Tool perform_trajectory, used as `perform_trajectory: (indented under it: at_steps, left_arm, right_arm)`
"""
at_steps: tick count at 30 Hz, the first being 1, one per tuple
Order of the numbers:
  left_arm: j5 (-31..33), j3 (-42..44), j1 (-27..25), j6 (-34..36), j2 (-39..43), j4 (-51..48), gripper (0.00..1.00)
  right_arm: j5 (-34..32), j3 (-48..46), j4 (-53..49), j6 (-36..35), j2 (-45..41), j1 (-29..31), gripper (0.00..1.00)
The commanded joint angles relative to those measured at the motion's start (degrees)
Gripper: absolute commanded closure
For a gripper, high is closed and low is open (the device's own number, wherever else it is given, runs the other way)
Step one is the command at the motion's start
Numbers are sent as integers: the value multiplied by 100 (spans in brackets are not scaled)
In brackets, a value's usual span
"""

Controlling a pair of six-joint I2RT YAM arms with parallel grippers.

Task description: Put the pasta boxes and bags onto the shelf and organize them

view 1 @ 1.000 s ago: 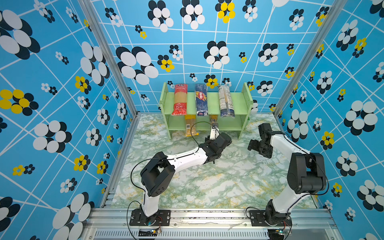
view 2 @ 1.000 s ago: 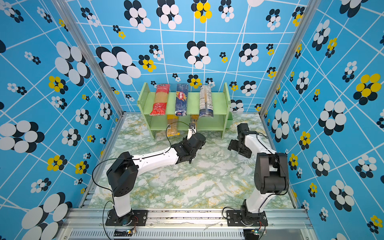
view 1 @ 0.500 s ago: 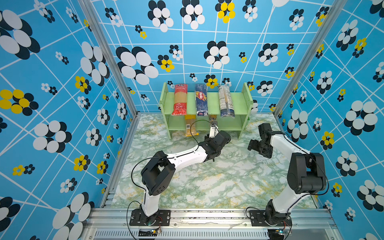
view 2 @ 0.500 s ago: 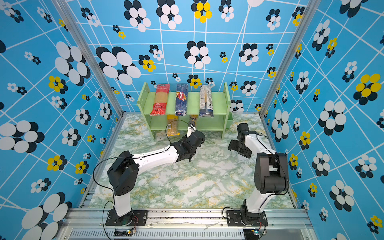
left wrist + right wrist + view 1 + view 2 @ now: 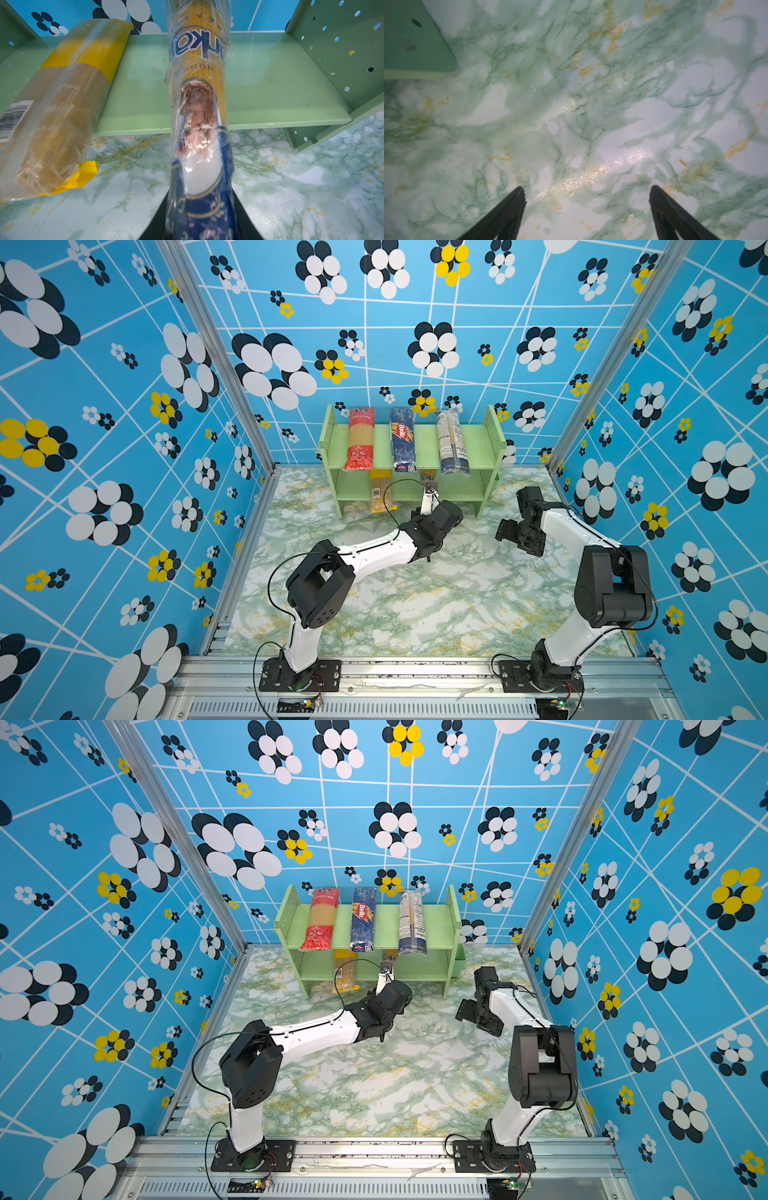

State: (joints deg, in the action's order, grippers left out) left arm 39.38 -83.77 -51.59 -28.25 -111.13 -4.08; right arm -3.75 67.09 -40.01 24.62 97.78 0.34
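The left gripper (image 5: 199, 218) pinches the blue end of the clear spaghetti bag (image 5: 197, 79), whose far end reaches over the front edge of the shelf's (image 5: 494, 443) lower tier, near its middle. Toward the tier's left end, apart from it, the yellow-topped clear bag (image 5: 62, 99) lies slanted, overhanging that edge. The red bag (image 5: 360, 439), dark blue Barilla pack (image 5: 402, 441) and blue pack with white label (image 5: 452, 443) lie across the top tier, hiding most of the lower one in both top views; the left wrist view shows it. The right gripper (image 5: 586, 192) hangs spread over the marble table (image 5: 591, 104) near the shelf's right front corner.

Bright, even light; glare on the tabletop (image 5: 591, 172), wrist views soft.
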Motion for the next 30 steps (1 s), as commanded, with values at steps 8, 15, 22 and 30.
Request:
perform_trajectory:
  at_steps: [8,15,22,30]
  left_arm:
    - [281,-503,140,139,-8,790,100]
    - [275,-596,160,84,-110,745,100]
    - [253,-642,211,63,-168,712,100]
    - [185,-741,254,57,-268,628,89]
  right_arm:
    - [-62,-91,-112,-72,49,-37,5]
    - [-73,-90,-112,-73,62,-35,5]
    - [-60,-51,-113,-89,87,-34,5]
    - [-47,-28,-115,-89,119,-40,5]
